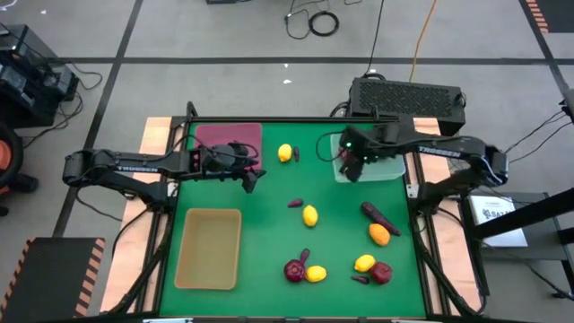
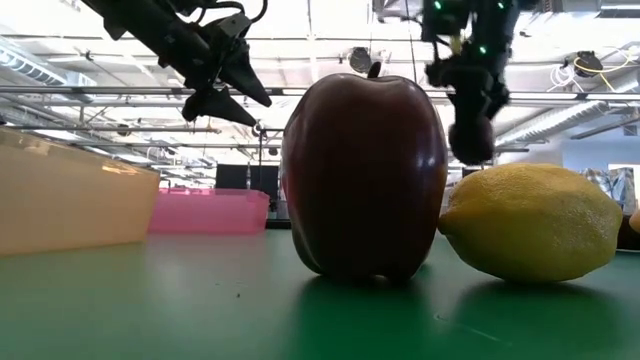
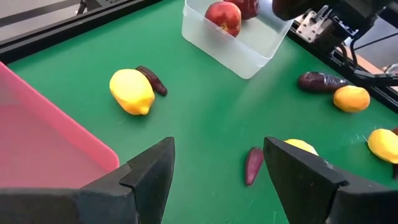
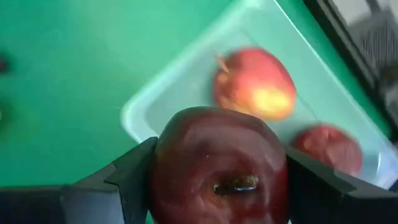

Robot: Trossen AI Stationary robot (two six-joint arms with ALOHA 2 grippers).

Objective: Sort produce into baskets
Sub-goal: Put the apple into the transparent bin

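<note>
My right gripper is shut on a dark red apple above the clear pale-green tray, over its corner toward the table's middle. Two red apples lie in that tray. My left gripper is open and empty, raised above the green mat beside the maroon tray. In the left wrist view its fingers stand over bare mat, with a lemon and a small purple vegetable beyond them. The tan-yellow tray lies at the near left. My right gripper pinches the apple by two opposite sides between its two fingers. The fingers come from above, pointing down. One hollow end of the apple faces the wrist camera. The apple is lifted clear, above the tray's corner.
Loose produce lies on the mat: a lemon and a purple piece mid-table, a purple vegetable and the orange fruit at the right, apples and lemons near the front edge.
</note>
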